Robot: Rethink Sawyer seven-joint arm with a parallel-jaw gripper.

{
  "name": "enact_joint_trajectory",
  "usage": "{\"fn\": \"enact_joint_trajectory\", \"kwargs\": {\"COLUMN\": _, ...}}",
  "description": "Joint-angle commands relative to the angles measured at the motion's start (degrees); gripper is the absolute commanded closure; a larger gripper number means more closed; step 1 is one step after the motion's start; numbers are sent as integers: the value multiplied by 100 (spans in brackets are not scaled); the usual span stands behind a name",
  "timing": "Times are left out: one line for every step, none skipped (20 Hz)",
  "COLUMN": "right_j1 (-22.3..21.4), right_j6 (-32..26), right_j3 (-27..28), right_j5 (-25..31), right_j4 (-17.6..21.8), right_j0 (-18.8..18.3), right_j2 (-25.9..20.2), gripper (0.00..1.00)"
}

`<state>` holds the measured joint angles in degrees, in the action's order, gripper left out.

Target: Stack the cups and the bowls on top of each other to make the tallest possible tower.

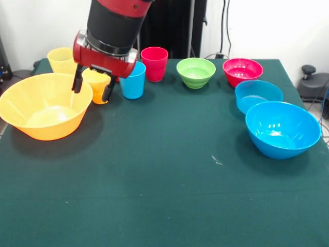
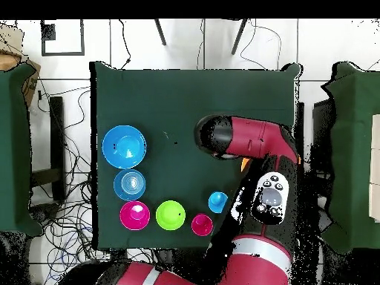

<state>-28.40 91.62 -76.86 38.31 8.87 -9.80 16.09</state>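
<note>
The end effector (image 1: 93, 86) hangs over the bench in front of the orange cup (image 1: 98, 86), its two black fingers spread and held high, well short of the cup's rim. No pinch is made yet, as far as the front view shows. In the overhead view the arm covers this cup almost wholly.

Layout on the bench (image 1: 164, 195): no tower exists; every piece stands alone.
- Large orange bowl (image 1: 43, 105): just beside the orange cup, at the bench's edge.
- Yellow cup (image 1: 61, 60): diagonally behind the orange cup.
- Light blue cup (image 1: 133, 80): close on the orange cup's other side, with the pink cup (image 1: 154, 64) behind it.
- Green bowl (image 1: 196, 72) and magenta bowl (image 1: 242, 71): in a row further along.
- Small blue bowl (image 1: 258, 95) and large blue bowl (image 1: 282, 128): near each other at the opposite side.
- The pink cup can be found in both views.

Risks, by judgement:
1. Crowding. The finger nearest the large orange bowl has little clearance; a descent slightly off centre would likely strike the bowl's rim and shove or tip it.
2. The orange cup stands near the light blue cup; a sideways drift at the grasp could knock the latter over.
3. Glossy tapered plastic may slip upward out of a closing pinch if the fingers close too high on the rim.
4. A cup gripped off axis would probably tilt when lifted and seat crookedly on any base.
</note>
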Motion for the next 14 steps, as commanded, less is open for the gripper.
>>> {"fn": "enact_joint_trajectory", "kwargs": {"right_j1": 498, "right_j6": -486, "right_j3": -268, "right_j5": 473, "right_j4": 462, "right_j0": -27, "right_j2": -749, "gripper": 0}}
{"fn": "enact_joint_trajectory", "kwargs": {"right_j1": 512, "right_j6": -483, "right_j3": -287, "right_j5": 425, "right_j4": 456, "right_j0": -38, "right_j2": -763, "gripper": 0}}
{"fn": "enact_joint_trajectory", "kwargs": {"right_j1": 541, "right_j6": -472, "right_j3": -276, "right_j5": 404, "right_j4": 457, "right_j0": -36, "right_j2": -764, "gripper": 0}}
{"fn": "enact_joint_trajectory", "kwargs": {"right_j1": 576, "right_j6": -454, "right_j3": -259, "right_j5": 380, "right_j4": 458, "right_j0": -32, "right_j2": -762, "gripper": 0}}
{"fn": "enact_joint_trajectory", "kwargs": {"right_j1": 611, "right_j6": -436, "right_j3": -242, "right_j5": 356, "right_j4": 458, "right_j0": -27, "right_j2": -760, "gripper": 0}}
{"fn": "enact_joint_trajectory", "kwargs": {"right_j1": 606, "right_j6": -434, "right_j3": -279, "right_j5": 334, "right_j4": 458, "right_j0": -29, "right_j2": -760, "gripper": 0}}
{"fn": "enact_joint_trajectory", "kwargs": {"right_j1": 601, "right_j6": -433, "right_j3": -281, "right_j5": 348, "right_j4": 451, "right_j0": -26, "right_j2": -759, "gripper": 0}}
{"fn": "enact_joint_trajectory", "kwargs": {"right_j1": 590, "right_j6": -433, "right_j3": -293, "right_j5": 360, "right_j4": 447, "right_j0": -21, "right_j2": -752, "gripper": 0}}
{"fn": "enact_joint_trajectory", "kwargs": {"right_j1": 580, "right_j6": -433, "right_j3": -304, "right_j5": 372, "right_j4": 443, "right_j0": -17, "right_j2": -746, "gripper": 0}}
{"fn": "enact_joint_trajectory", "kwargs": {"right_j1": 570, "right_j6": -457, "right_j3": -306, "right_j5": 415, "right_j4": 436, "right_j0": -19, "right_j2": -751, "gripper": 0}}
{"fn": "enact_joint_trajectory", "kwargs": {"right_j1": 540, "right_j6": -515, "right_j3": -304, "right_j5": 511, "right_j4": 422, "right_j0": -27, "right_j2": -768, "gripper": 0}}
{"fn": "enact_joint_trajectory", "kwargs": {"right_j1": 498, "right_j6": -579, "right_j3": -312, "right_j5": 606, "right_j4": 404, "right_j0": -42, "right_j2": -792, "gripper": 0}}
{"fn": "enact_joint_trajectory", "kwargs": {"right_j1": 446, "right_j6": -641, "right_j3": -302, "right_j5": 723, "right_j4": 390, "right_j0": -42, "right_j2": -803, "gripper": 0}}
{"fn": "enact_joint_trajectory", "kwargs": {"right_j1": 386, "right_j6": -675, "right_j3": -302, "right_j5": 794, "right_j4": 385, "right_j0": -33, "right_j2": -803, "gripper": 0}}
